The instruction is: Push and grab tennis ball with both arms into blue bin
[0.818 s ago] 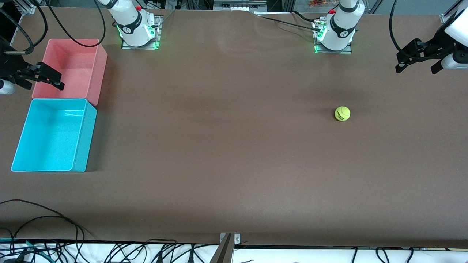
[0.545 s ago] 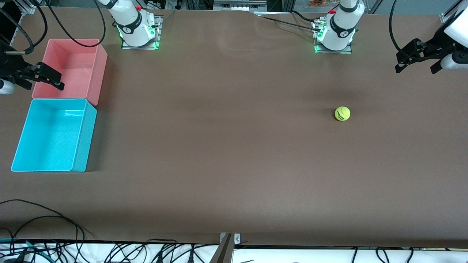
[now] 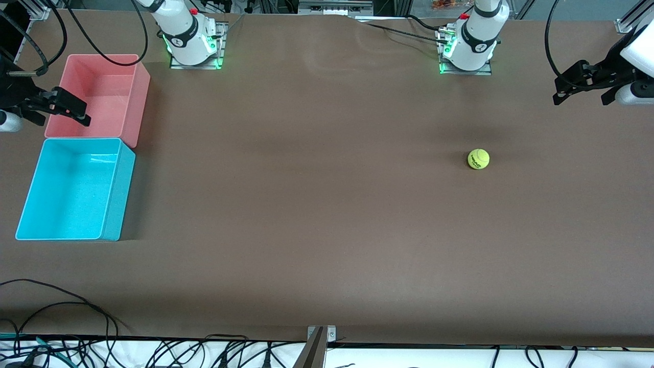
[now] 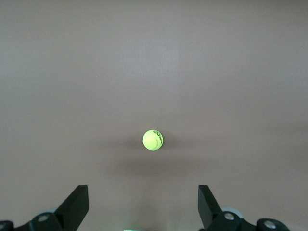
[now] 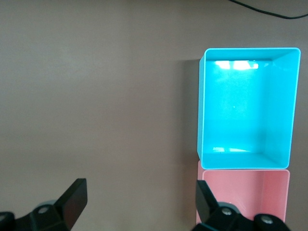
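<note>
A: Tennis ball [image 3: 478, 159] — location?
B: Alone on the brown surface [image 3: 317, 204], toward the left arm's end, about 3 o'clock of the front view's centre; nothing touches it

A: End effectors?
B: Left end effector [image 3: 583, 95] aloft at 2 o'clock, fingers wide, empty. Right end effector [image 3: 60, 113] at 10 o'clock, over the pink bin's [image 3: 102, 97] outer edge, also wide, empty

A: Blue bin [image 3: 76, 190]?
B: Touching the pink bin, nearer the front camera

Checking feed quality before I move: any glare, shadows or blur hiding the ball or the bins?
Front view: tennis ball sharp, blue bin casts a soft shadow. Left wrist view: faint shadow under the ball. Right wrist view: bright glare patches inside the bin, pink bin partly cut off.
</note>
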Available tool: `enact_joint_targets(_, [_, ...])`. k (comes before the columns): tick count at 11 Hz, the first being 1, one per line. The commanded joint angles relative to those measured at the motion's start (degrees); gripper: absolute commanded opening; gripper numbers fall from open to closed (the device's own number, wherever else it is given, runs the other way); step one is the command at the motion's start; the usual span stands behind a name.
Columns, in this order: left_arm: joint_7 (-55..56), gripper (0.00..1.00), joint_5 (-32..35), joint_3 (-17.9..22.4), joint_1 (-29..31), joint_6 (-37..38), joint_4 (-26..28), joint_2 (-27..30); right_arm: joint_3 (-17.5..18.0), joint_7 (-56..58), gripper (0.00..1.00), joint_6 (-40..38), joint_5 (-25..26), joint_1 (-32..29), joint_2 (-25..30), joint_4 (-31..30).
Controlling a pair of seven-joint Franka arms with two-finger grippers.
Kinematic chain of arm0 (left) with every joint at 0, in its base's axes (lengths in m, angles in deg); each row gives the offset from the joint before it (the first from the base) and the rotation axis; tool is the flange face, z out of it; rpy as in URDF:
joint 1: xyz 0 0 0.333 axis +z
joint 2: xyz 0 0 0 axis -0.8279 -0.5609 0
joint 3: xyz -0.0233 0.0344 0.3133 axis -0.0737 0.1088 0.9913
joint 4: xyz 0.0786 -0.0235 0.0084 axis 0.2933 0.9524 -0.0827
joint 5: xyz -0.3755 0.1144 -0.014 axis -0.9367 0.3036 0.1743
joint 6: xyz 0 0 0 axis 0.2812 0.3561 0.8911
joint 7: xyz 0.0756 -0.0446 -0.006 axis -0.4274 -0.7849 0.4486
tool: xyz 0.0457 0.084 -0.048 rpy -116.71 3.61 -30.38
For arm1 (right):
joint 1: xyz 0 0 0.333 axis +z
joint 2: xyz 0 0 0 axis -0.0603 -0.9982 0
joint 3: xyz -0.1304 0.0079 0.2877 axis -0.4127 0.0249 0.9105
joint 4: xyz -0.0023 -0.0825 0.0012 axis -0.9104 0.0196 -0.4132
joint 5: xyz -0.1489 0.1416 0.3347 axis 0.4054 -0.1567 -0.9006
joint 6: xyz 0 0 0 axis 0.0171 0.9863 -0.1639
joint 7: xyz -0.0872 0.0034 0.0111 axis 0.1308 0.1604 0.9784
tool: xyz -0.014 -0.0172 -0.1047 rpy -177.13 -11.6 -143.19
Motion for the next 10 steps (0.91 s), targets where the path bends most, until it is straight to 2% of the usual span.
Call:
enact_joint_targets(1, [0.02, 1.0, -0.27, -0.39, 0.51, 0.88, -0.61, -0.26, 0.24, -0.85, 1.0, -0.34, -0.17, -0.05, 0.29, 0.08])
enact_joint_targets(10, [0.03, 1.0, -0.27, -0.48, 0.25, 2.99, -0.7, -0.26, 0.24, -0.85, 1.0, -0.25, -0.26, -0.05, 0.21, 0.08])
